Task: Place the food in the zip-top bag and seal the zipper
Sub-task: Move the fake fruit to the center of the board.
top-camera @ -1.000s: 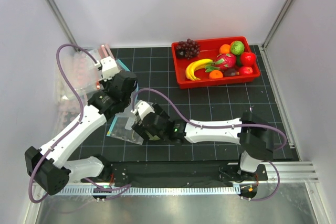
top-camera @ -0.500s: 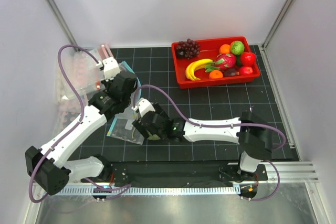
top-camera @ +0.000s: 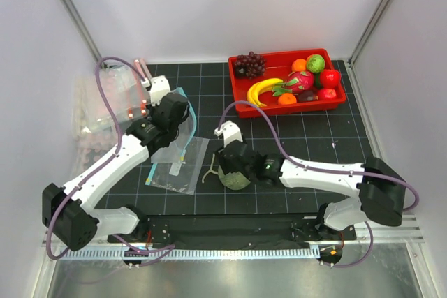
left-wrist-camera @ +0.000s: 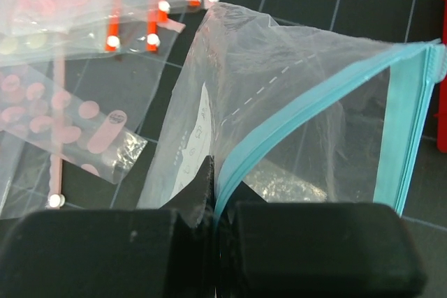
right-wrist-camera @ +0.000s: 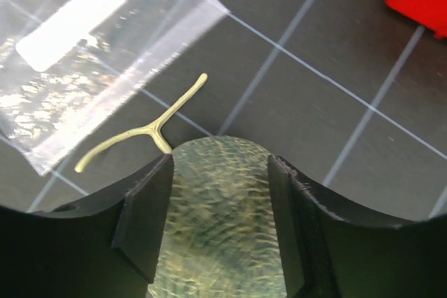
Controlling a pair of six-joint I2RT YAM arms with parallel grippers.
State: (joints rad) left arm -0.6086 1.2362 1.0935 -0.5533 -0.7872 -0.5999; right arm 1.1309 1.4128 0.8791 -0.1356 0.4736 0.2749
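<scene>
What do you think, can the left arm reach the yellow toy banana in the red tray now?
Probably not. The left gripper is clamped on the teal-blue strip of the clear plastic bag, and the yellow banana lies in the red tray, off to the right. It must let go first.

melon (right-wrist-camera: 220, 221) flanks hidden behind right claw (right-wrist-camera: 220, 167), base cut by bottom edge; zipper (left-wrist-camera: 293, 125) end lost inside left claw (left-wrist-camera: 213, 204).

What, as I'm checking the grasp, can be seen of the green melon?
The melon is a dull green ball with netted skin and a pale T-shaped stem lying flat on the black gridded mat, beside the clear zip-top bag. The right gripper straddles it, a finger close against each side; whether they squeeze it cannot be told.
</scene>
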